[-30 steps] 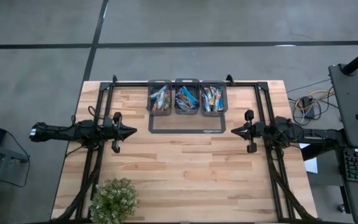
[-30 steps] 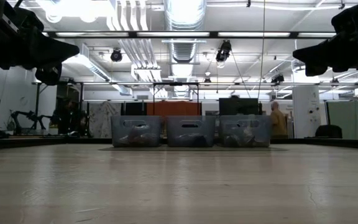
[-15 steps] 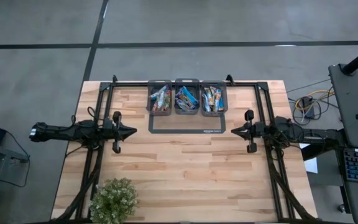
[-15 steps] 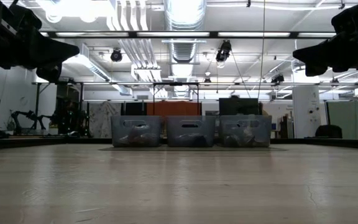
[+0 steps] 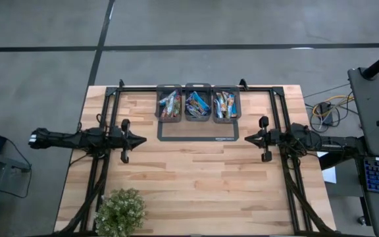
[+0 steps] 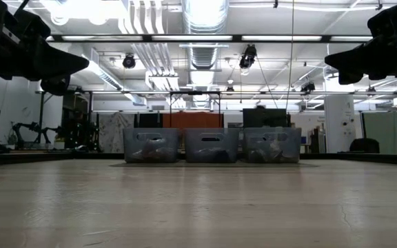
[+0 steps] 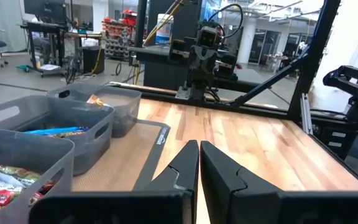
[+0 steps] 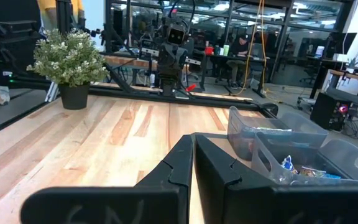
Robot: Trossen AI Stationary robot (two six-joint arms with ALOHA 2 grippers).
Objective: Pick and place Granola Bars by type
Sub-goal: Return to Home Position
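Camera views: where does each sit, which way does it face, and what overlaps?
High view: overhead, straight down on the table; shows left arm, left tool, right arm, right tool.
Low view: at tabletop height, level toward three bins; arms dark in upper corners.
Left wrist view: looks across the table past its own shut tool at the right arm.
Right wrist view: past its own shut tool toward the left arm and plant.
Shared: both wrist views see the bins.

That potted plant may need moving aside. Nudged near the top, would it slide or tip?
Probably tip: the plant spreads wider than its small dark pot, so it looks top-heavy. Pushed low on the pot, it would likely slide across the smooth wooden table.
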